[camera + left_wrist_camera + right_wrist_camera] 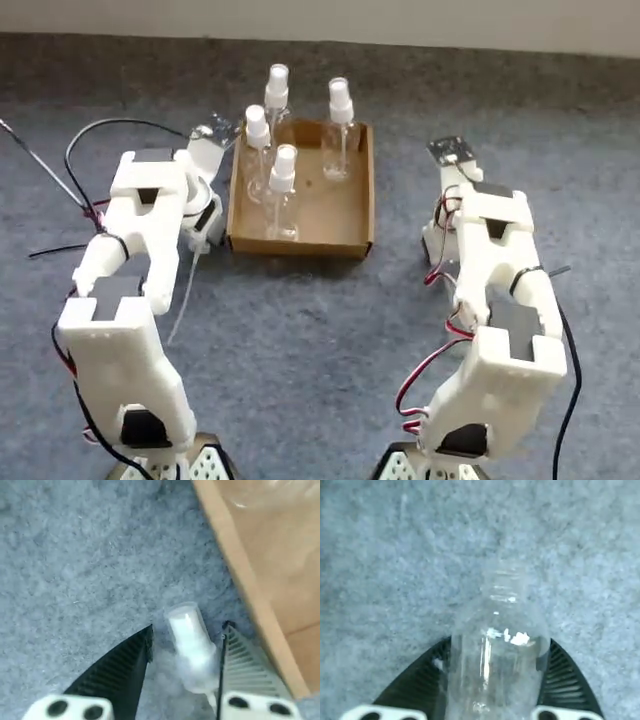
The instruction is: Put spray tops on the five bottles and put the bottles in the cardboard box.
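Note:
A shallow cardboard box (300, 243) at the back centre holds several clear bottles, each capped with a white spray top, such as the front one (283, 190). Just left of the box, my left gripper (187, 630) stands open over the carpet. A loose white spray top (192, 640) lies between its fingers, against one of them, and its thin tube (185, 295) trails toward the front. My right gripper (500, 641) is open around a clear bottle (495, 650) with no top, its threaded neck pointing away from the wrist.
Grey carpet covers the whole work area. The left arm (150, 210) sits close against the box's left wall (240, 575). The right arm (500, 260) stands apart from the box on its right. Cables loop at the far left (75, 150).

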